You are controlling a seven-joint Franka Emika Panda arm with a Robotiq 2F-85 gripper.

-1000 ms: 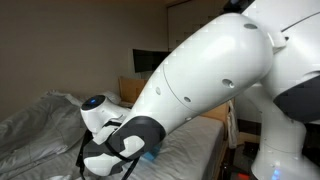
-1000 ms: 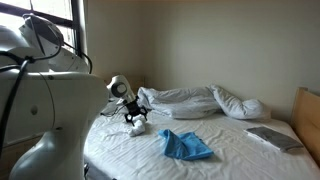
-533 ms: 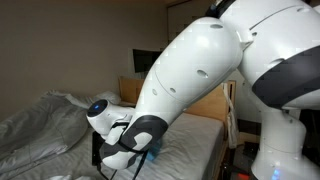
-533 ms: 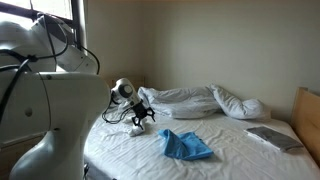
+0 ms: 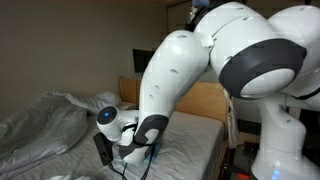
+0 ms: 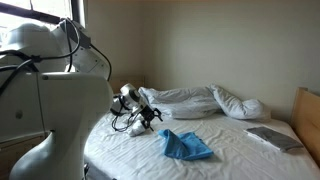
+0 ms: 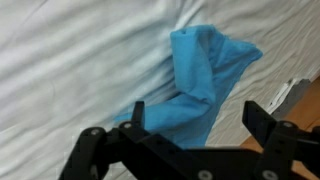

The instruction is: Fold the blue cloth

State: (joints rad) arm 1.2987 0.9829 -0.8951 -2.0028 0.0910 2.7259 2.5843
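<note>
The blue cloth (image 7: pixel 200 75) lies rumpled and partly doubled over on the white sheet (image 7: pixel 70 60). It also shows near the bed's front edge (image 6: pixel 187 146), and a sliver of the blue cloth (image 5: pixel 153 152) peeks out behind the arm. My gripper (image 7: pixel 196 115) hangs over the cloth's near part, its two black fingers (image 7: pixel 137 112) wide apart and nothing between them. In an exterior view the gripper (image 6: pixel 154 116) is low over the sheet, just left of the cloth and apart from it.
A rumpled grey-white duvet (image 6: pixel 195 100) is heaped along the back of the bed. A flat grey book or pad (image 6: pixel 272 138) lies near the wooden headboard (image 6: pixel 308 120). The robot's white arm (image 5: pixel 190 80) fills much of an exterior view.
The arm has swung and lowered. The gripper has travelled across the sheet toward the blue cloth, still open.
</note>
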